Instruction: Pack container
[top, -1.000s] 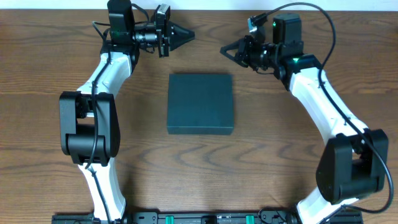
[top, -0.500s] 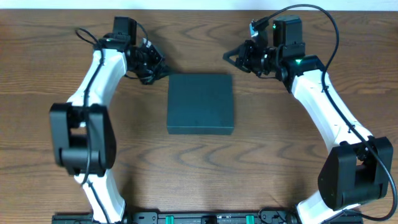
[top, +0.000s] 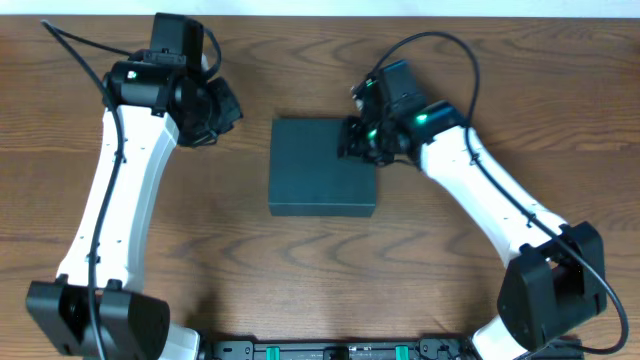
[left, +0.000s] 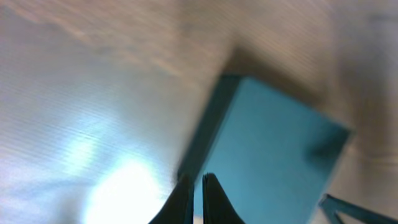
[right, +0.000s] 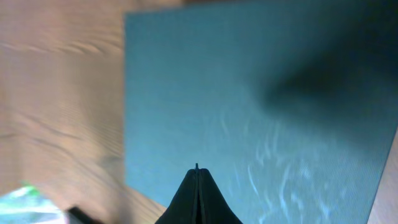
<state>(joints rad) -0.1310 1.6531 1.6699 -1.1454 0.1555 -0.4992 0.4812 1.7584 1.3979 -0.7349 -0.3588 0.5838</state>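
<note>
The container (top: 322, 166), a dark teal box with its lid closed, lies flat at the table's middle. It also shows in the left wrist view (left: 273, 155) and fills the right wrist view (right: 261, 106). My right gripper (top: 352, 140) is shut and empty, over the box's upper right corner; its fingertips (right: 197, 169) hover above the lid. My left gripper (top: 228, 108) is shut and empty, left of and behind the box; its fingertips (left: 198, 179) point toward the box's left side.
The wooden table (top: 250, 270) surrounds the box. A black rail (top: 330, 350) runs along the front edge at the arm bases. No other objects show.
My right gripper has moved back and down over the box's upper right corner. My left arm has swung, its gripper pulling slightly back and left of the box.
</note>
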